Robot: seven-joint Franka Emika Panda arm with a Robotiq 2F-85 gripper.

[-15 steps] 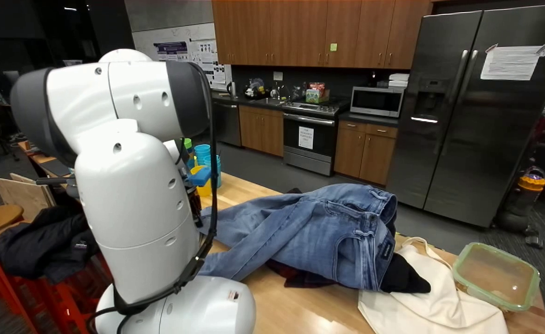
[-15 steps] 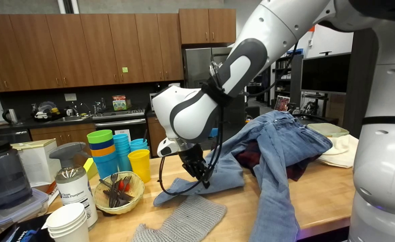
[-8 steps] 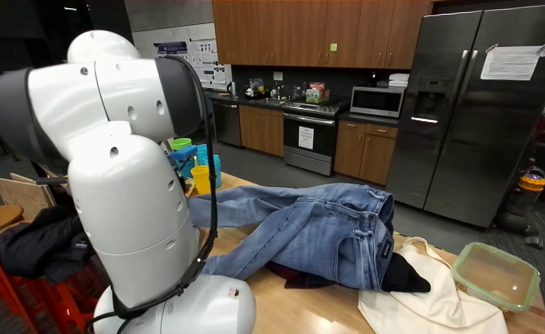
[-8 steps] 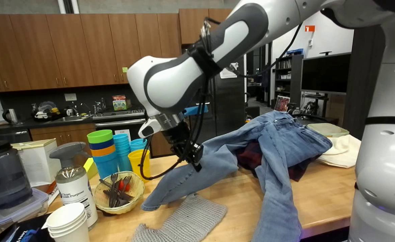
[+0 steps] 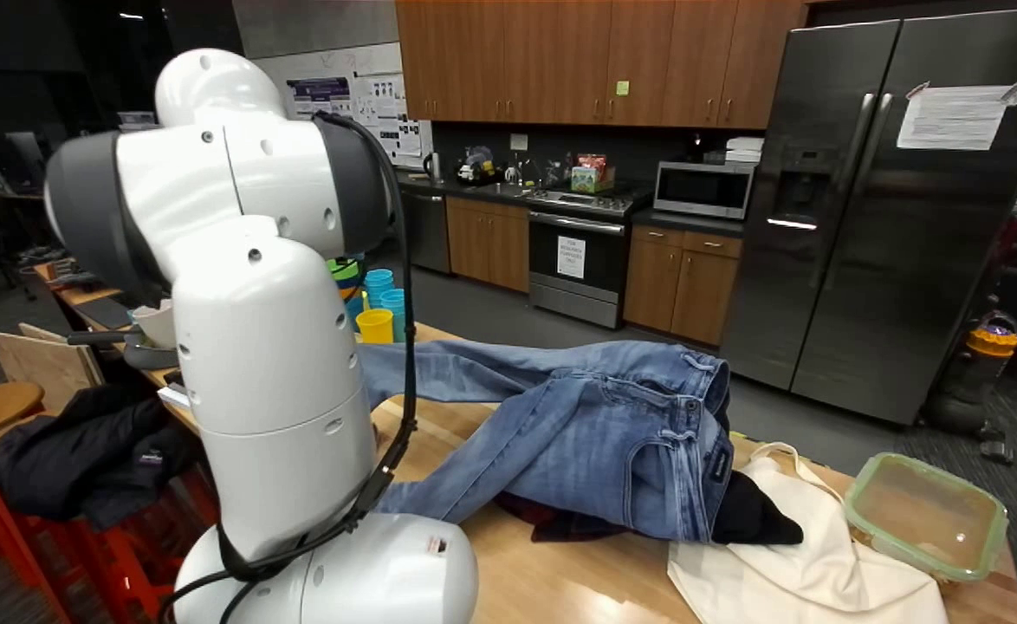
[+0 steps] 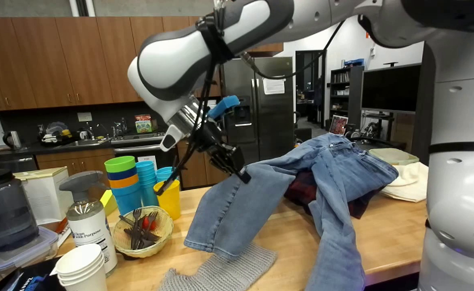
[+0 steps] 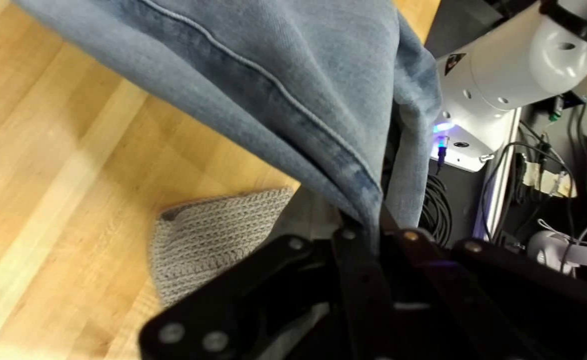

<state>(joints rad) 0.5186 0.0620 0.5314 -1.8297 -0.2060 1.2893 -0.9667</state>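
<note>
Holding jeans (image 6: 261, 190) by a narrow fold (image 7: 371, 197) of one leg (image 6: 237, 214), pinched in the gripper (image 7: 376, 235) as seen in the wrist view. Raised above the table (image 6: 390, 230) at this leg, but lying on it at the waist (image 5: 690, 451), over a dark plaid cloth (image 6: 303, 188) and just beside a cream bag (image 5: 807, 563) in an exterior view. Hanging low near a grey knitted cloth (image 6: 253, 266) at the hem (image 6: 217, 247); impossible to tell if touching or not. Probably easy to lose this fold, because of so small a pinch against the weight of the hanging leg. Also possible to drag the plaid cloth along under a strong pull, through friction with the jeans above. Likewise risky to swing the hem sideways, because of the basket (image 6: 164, 234) of forks (image 6: 137, 229) and the yellow cup (image 6: 170, 204) so near, with possible tipping of both.
</note>
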